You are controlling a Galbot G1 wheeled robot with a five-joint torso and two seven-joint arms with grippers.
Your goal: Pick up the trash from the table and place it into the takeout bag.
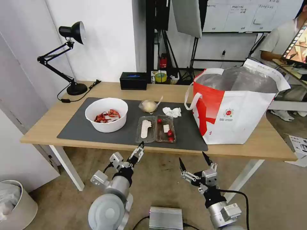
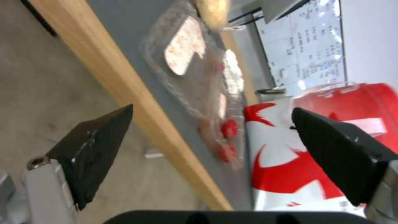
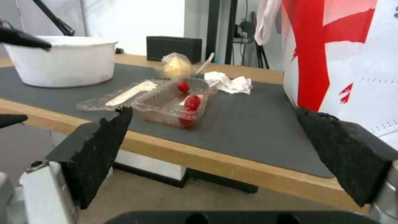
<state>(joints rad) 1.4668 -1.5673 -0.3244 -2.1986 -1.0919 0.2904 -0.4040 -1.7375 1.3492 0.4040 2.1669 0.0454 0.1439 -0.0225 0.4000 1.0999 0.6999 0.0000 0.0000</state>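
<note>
From the left we see the white bowl (image 1: 106, 114) of red scraps, the clear bag (image 1: 148, 105), the open clamshell (image 1: 155, 128) and the tissue (image 1: 172, 111) on the mat, then the takeout bag (image 1: 235, 105) at the right. Our left gripper (image 1: 138, 152) and right gripper (image 1: 193, 164) hang before the table (image 1: 48, 124) edge, both wide open and empty. We fear the thin clamshell may tilt when pinched and spill its tomatoes.

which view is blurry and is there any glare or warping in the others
Left wrist view: smeared, the clamshell and its tomatoes soft, the left gripper fingertips sharper. Right wrist view: clearer, the tissue slightly soft. Head view: sharp, table edges and walls bowed by the wide lens, soft sheen on the takeout bag foil.
</note>
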